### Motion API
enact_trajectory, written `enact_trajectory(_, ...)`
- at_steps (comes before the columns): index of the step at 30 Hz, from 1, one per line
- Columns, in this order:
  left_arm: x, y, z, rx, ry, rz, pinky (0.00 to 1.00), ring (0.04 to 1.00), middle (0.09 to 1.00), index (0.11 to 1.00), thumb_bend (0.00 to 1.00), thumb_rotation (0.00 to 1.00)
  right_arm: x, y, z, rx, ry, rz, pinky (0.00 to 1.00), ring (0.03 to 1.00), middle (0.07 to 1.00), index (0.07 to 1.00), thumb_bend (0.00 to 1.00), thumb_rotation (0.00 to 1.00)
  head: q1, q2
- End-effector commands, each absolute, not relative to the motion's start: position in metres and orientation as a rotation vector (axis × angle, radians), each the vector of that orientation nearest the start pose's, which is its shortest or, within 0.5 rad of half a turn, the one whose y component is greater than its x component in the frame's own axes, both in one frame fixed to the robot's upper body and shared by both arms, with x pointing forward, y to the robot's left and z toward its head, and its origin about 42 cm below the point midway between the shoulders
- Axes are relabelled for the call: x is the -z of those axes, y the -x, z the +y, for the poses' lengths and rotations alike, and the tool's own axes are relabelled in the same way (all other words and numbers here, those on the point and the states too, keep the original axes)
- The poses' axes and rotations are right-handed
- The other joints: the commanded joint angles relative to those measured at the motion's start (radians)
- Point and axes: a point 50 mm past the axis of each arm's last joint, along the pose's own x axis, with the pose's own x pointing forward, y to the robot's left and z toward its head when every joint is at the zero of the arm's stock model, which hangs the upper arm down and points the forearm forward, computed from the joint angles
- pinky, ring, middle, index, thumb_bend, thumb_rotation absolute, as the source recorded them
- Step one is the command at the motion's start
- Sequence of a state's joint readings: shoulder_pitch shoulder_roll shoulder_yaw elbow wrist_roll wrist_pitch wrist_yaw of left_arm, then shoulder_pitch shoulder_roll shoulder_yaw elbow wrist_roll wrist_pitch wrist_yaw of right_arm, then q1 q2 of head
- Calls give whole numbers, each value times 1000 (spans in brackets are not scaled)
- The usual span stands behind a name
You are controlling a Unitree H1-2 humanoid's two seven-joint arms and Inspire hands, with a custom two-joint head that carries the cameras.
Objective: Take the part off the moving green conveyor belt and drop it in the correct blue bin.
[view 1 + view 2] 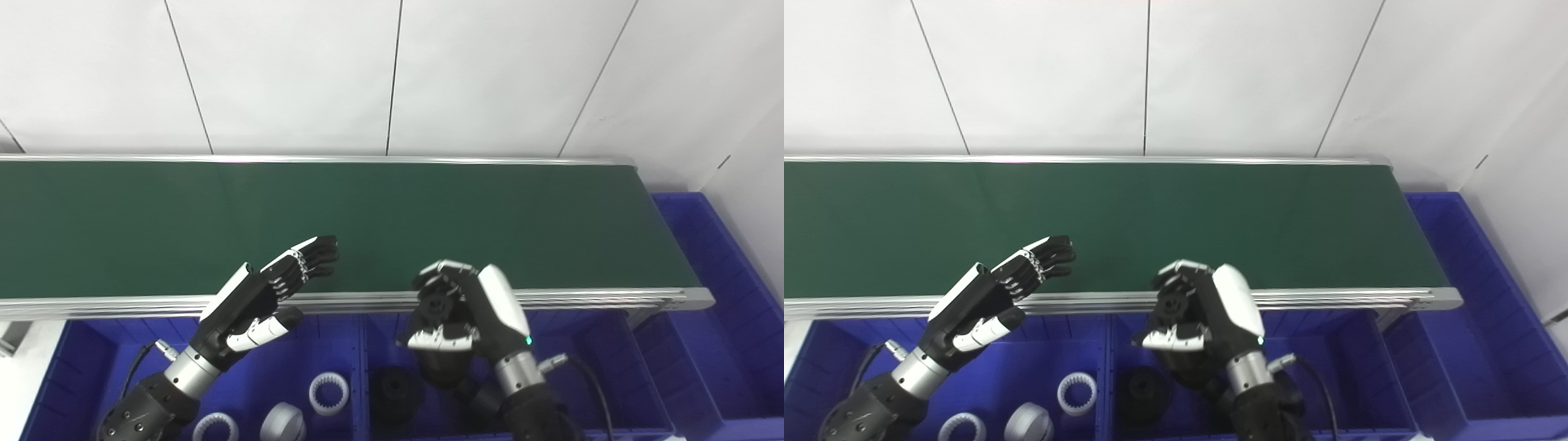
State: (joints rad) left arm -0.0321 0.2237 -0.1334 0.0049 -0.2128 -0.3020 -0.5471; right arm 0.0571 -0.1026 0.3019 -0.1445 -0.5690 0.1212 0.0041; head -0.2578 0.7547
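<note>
The green conveyor belt (380, 220) runs across the picture and carries no part. My right hand (465, 312) is shut on a black round part (436, 304), held at the belt's near rail, above the middle blue bin (588, 343). My left hand (269, 291) is open and empty, fingers stretched over the belt's near edge, above the left blue bin (92, 355).
The left bin holds white toothed rings (328, 392) and a grey round part (283, 422). The middle bin holds black round parts (392, 389). A further blue bin (723, 288) stands past the belt's right end. A white wall is behind.
</note>
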Motion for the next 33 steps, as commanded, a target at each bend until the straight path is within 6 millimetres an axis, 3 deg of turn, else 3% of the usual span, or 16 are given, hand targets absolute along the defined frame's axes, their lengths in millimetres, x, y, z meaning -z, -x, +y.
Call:
enact_trajectory(1,-138,-280,222,677,-82,-358,892,919,934,915,402,721,-111,-257,-159,-230,641,-124,351,432,515,550,495,0,1,1)
enact_trajectory(7,-148,-275,228,670,-100,-336,936,943,946,921,425,726,-73,-259,-155,-305,728,-37,361,442,507,545,497,0,16,-2)
enact_trajectory(8,-149,-274,229,664,-100,-338,928,939,944,919,434,725,-65,-260,-154,-326,747,-13,433,439,494,543,507,0,18,-2)
enact_trajectory(9,-151,-273,229,661,-95,-339,924,936,943,916,435,713,-59,-260,-153,-347,766,9,496,521,477,538,517,0,18,-1)
enact_trajectory(10,-152,-272,229,659,-90,-340,925,935,943,916,427,704,-53,-262,-153,-371,782,43,553,601,588,633,664,0,18,-2)
enact_trajectory(12,-154,-270,229,660,-84,-340,932,934,943,916,406,694,-47,-263,-152,-401,801,87,685,758,769,766,785,103,19,-1)
enact_trajectory(15,-155,-268,228,658,-84,-345,929,934,944,918,386,696,-42,-264,-153,-426,809,115,739,822,851,838,806,178,21,-2)
enact_trajectory(17,-154,-267,228,655,-82,-346,929,933,944,918,385,698,-41,-264,-154,-436,814,117,761,850,883,870,800,229,19,-3)
enact_trajectory(21,-153,-266,228,653,-80,-352,913,926,939,916,394,701,-43,-265,-158,-449,826,110,838,916,939,923,749,434,16,1)
enact_trajectory(29,-142,-260,230,651,-89,-329,903,929,936,915,385,694,-62,-254,-166,-423,787,24,811,892,926,916,659,527,16,6)
enact_trajectory(33,-127,-253,233,630,-122,-303,887,920,927,907,423,720,-80,-245,-171,-417,708,-77,838,901,919,907,578,680,18,8)
